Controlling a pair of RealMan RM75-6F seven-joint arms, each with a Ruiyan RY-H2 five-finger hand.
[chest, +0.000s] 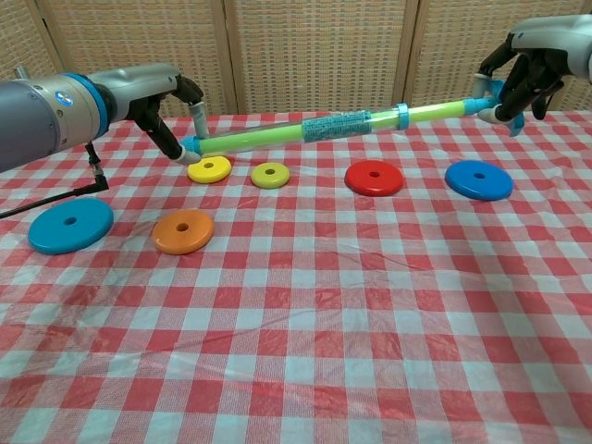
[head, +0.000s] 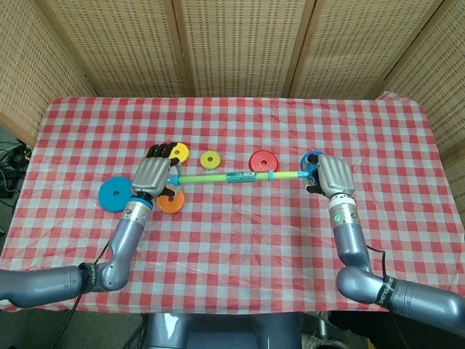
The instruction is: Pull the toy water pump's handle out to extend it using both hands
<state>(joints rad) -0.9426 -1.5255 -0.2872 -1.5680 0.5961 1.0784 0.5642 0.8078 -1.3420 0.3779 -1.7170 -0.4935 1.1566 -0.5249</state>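
Note:
The toy water pump is a long green tube with a blue patterned label and blue ends. It hangs above the table between both hands, its right end higher. My left hand grips its left blue tip. My right hand holds the blue handle at the right end. A thin green rod runs from the blue collar to that handle.
Flat discs lie on the red checked tablecloth under the pump: a blue one, orange, two yellow ones, red, and another blue one below the right hand.

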